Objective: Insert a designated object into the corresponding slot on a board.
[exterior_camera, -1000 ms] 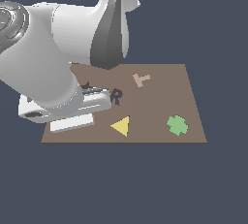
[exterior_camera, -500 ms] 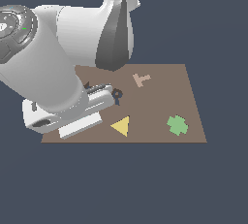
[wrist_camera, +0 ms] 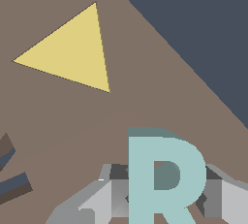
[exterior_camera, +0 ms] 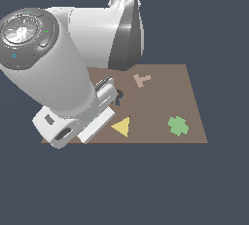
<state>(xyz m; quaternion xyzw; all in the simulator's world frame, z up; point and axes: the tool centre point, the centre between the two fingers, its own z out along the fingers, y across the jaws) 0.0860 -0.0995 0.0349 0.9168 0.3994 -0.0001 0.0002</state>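
The pale cyan R block (wrist_camera: 164, 172) sits between my two grey fingers (wrist_camera: 104, 196) in the wrist view, so my gripper (wrist_camera: 164, 201) is shut on it, just over the brown board (wrist_camera: 97, 121). In the exterior view my hand (exterior_camera: 108, 94) hides the block. It hangs over the board's (exterior_camera: 160, 102) left middle. Much of the dark navy R slot (exterior_camera: 118, 97) shows beside the hand. Parts of a dark recess (wrist_camera: 12, 184) show at the wrist picture's edge; I cannot tell which recess it is.
A yellow triangle (exterior_camera: 121, 126) (wrist_camera: 72, 53) lies near the board's front edge. A green clover shape (exterior_camera: 178, 125) lies at the exterior view's right, and a pale T-shaped piece (exterior_camera: 142, 80) further back. My arm (exterior_camera: 53, 68) covers the board's left part.
My arm has swung forward and over part of the dark R slot. The slot showed whole one second ago and is now partly covered by my hand.
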